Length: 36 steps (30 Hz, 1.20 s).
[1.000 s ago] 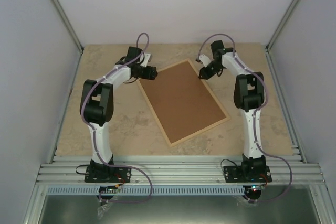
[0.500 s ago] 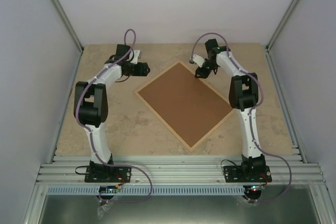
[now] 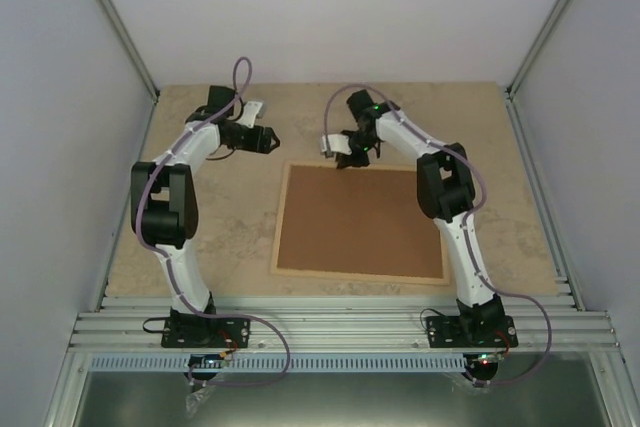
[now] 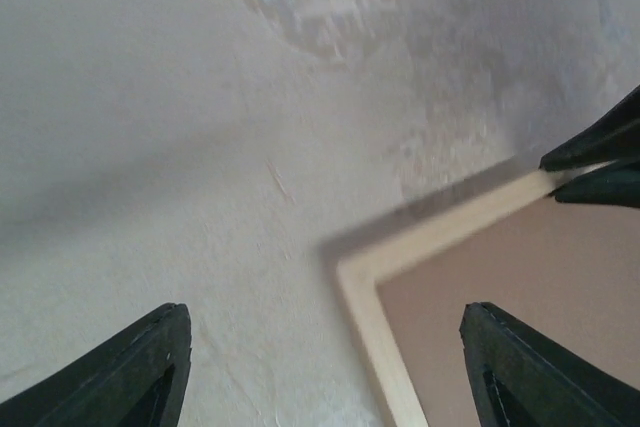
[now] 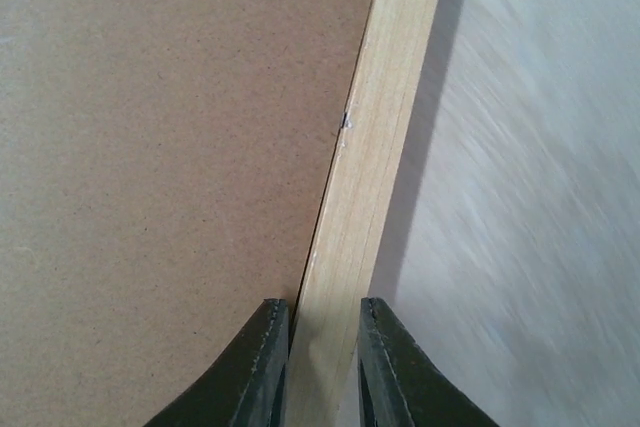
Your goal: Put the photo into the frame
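Face down at the table's centre, the pale wood frame shows its brown backing board; the photo is not in sight. The right gripper is clenched on the frame's 12 o'clock rail, apparently squaring it up. The left gripper hangs released off the 10 o'clock corner. The next move likely calls for repositioning the frame.

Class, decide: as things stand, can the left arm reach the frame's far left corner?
Probably yes. The left gripper hangs open just beyond that corner of the frame, with only bare table between them. The right gripper clamps the far rail further along.
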{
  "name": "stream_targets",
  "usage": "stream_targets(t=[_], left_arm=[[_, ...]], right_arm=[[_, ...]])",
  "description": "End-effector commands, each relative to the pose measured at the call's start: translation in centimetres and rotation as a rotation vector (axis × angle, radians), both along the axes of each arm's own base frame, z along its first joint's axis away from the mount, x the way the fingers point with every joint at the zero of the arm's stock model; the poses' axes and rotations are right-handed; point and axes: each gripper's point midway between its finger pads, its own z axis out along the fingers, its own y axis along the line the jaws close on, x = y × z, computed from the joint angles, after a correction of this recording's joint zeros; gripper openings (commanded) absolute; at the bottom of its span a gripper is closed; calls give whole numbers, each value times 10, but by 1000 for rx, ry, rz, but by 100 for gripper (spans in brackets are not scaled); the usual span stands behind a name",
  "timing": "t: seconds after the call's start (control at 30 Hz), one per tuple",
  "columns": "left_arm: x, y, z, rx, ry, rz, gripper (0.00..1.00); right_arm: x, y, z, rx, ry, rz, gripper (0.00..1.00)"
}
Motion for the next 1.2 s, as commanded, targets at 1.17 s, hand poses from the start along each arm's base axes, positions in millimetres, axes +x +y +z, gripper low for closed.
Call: stream_targets(t=[1.17], left_arm=[[-43,-86,-76,311,-96,-784,48]], right_arm=[[-103,-86,-15,13,61,-332,37]])
